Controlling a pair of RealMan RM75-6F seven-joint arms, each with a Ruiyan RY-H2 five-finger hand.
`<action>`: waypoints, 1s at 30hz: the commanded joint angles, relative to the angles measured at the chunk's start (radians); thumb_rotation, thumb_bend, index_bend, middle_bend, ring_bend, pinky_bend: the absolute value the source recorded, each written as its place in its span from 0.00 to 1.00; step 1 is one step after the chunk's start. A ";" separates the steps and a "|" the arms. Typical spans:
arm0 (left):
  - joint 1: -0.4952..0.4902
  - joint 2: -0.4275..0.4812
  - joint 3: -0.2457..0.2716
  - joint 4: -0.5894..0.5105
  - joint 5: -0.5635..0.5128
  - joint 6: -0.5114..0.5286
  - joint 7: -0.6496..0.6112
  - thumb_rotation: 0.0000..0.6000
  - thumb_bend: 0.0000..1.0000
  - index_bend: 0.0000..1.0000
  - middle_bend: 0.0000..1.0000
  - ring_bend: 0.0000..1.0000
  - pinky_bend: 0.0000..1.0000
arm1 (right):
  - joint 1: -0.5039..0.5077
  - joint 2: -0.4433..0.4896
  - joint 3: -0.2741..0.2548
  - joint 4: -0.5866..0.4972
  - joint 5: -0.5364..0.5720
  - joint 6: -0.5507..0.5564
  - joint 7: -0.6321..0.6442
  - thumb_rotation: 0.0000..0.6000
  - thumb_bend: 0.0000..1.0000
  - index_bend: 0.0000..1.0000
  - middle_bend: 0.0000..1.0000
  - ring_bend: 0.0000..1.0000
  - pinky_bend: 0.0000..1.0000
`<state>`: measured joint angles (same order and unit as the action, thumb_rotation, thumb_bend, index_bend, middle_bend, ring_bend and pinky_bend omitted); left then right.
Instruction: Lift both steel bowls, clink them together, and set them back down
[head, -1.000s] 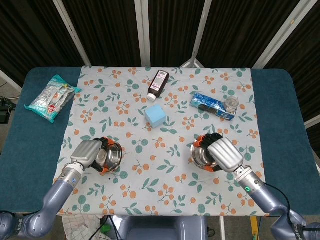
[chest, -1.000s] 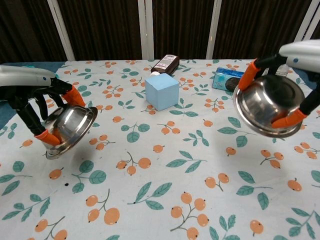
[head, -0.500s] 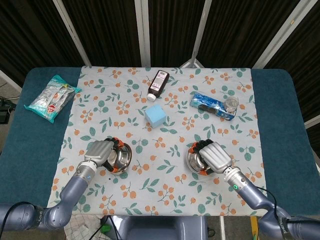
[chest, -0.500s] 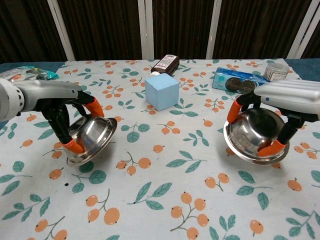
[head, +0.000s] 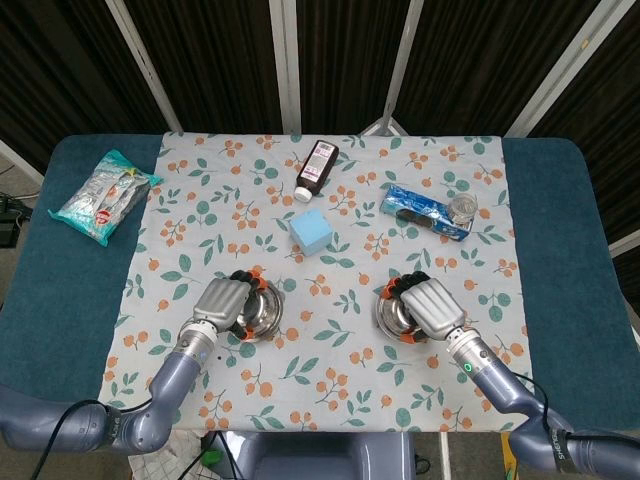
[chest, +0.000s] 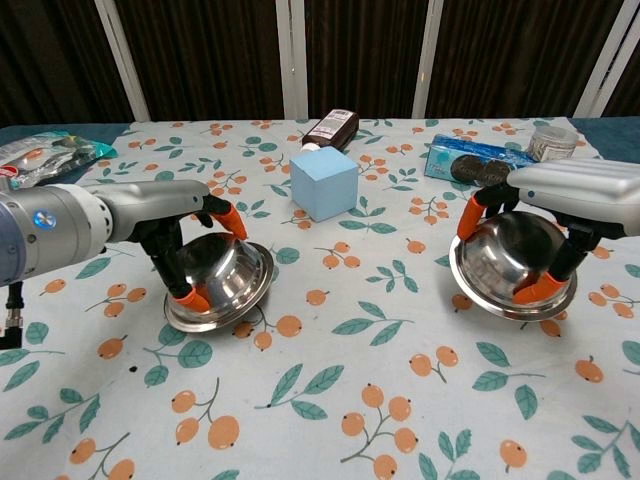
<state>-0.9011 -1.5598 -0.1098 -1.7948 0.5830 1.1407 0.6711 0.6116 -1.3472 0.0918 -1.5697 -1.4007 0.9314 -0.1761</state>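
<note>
Each hand grips a bowl: left hand (chest: 175, 235) on left bowl (chest: 222, 285), right hand (chest: 575, 200) on right bowl (chest: 510, 265) (both tipped). Letting go now could make them wobble.

Were shiny silver: the left steel bowl (chest: 222, 285) and the right steel bowl (chest: 513, 268). Wore orange tips on black fingers under silver-grey shells: the left hand (chest: 175, 225) and right hand (chest: 560, 200). Showed white with orange berries and teal leaves: the tablecloth (head: 330, 390), over a dark teal table (head: 60, 290). Looked pale blue: the cube (head: 311, 231). Appeared dark brown with a white label: the bottle (head: 317, 168) near the far edge.
</note>
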 joint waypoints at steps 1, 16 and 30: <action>-0.009 -0.035 0.002 0.022 0.025 0.045 0.037 1.00 0.03 0.21 0.09 0.07 0.27 | 0.003 0.002 0.003 -0.002 0.016 -0.010 0.001 1.00 0.16 0.45 0.28 0.26 0.17; 0.003 -0.014 -0.012 -0.059 0.078 0.004 0.000 1.00 0.00 0.08 0.00 0.00 0.14 | 0.016 0.027 0.015 -0.063 0.143 -0.051 -0.058 1.00 0.06 0.19 0.01 0.07 0.00; 0.261 0.364 0.178 -0.442 0.445 0.290 -0.051 1.00 0.00 0.08 0.00 0.00 0.16 | -0.158 0.187 0.022 -0.188 0.062 0.266 0.036 1.00 0.05 0.18 0.01 0.07 0.00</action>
<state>-0.7135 -1.2841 -0.0031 -2.1717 0.9691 1.3553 0.6034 0.5110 -1.1994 0.1277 -1.7208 -1.2928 1.1330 -0.1989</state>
